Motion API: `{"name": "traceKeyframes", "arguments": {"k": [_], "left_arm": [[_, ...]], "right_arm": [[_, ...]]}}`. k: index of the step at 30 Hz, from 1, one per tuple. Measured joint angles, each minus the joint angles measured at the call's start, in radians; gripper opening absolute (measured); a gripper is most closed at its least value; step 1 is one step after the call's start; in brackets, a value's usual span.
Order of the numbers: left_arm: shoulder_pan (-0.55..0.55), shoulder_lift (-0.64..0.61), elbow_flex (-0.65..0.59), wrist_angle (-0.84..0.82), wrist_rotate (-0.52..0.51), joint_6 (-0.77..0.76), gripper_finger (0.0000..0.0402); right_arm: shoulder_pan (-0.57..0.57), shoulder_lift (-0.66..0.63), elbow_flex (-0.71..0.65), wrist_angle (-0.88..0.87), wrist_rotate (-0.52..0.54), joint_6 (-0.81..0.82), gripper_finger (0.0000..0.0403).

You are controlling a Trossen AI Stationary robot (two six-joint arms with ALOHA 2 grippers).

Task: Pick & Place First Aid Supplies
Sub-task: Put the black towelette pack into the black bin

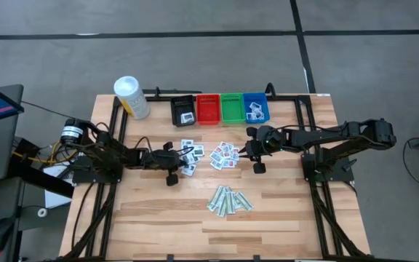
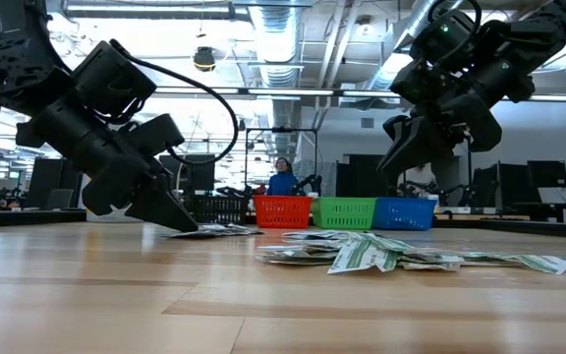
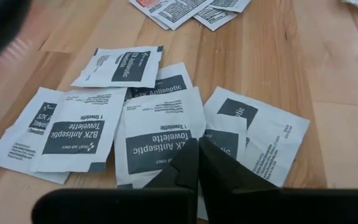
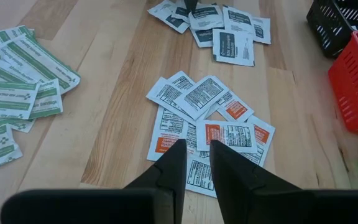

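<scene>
White antiseptic towelette packets with dark print (image 3: 79, 127) lie overlapped flat on the wooden table (image 1: 158, 218), left of centre (image 1: 190, 156). My left gripper (image 3: 197, 149) is shut with its tips down on this pile (image 2: 183, 226). White packets with red print (image 4: 210, 124) lie in a second pile at the centre (image 1: 225, 155). My right gripper (image 4: 194, 152) hangs above them, clear of the table (image 2: 406, 147). A narrow gap shows between its fingers and nothing is in it. Pale-green wrapped strips (image 1: 229, 200) lie nearer the front edge. My left gripper is shut at the side edge (image 3: 202, 127) of the middle towelette packet, where it overlaps a neighbouring packet. The fingers slant down onto it from the table's left. Their tips hide the pinch itself. The packet lies flat on the pile.
Along the far edge stand black (image 1: 183, 110), red (image 1: 207, 108), green (image 1: 232, 108) and blue (image 1: 256, 108) bins in a row. A white canister with a yellow label (image 1: 132, 97) stands at the far left. Bare wood (image 1: 158, 218) lies toward the near edge.
</scene>
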Motion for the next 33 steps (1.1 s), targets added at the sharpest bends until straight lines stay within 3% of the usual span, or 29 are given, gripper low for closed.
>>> {"name": "traceKeyframes", "arguments": {"k": [33], "left_arm": [[-0.046,0.001,0.002,0.194,-0.008,0.027,0.0006]], "right_arm": [[0.001,0.000,0.000,0.008,0.000,0.008,0.0065]]}}
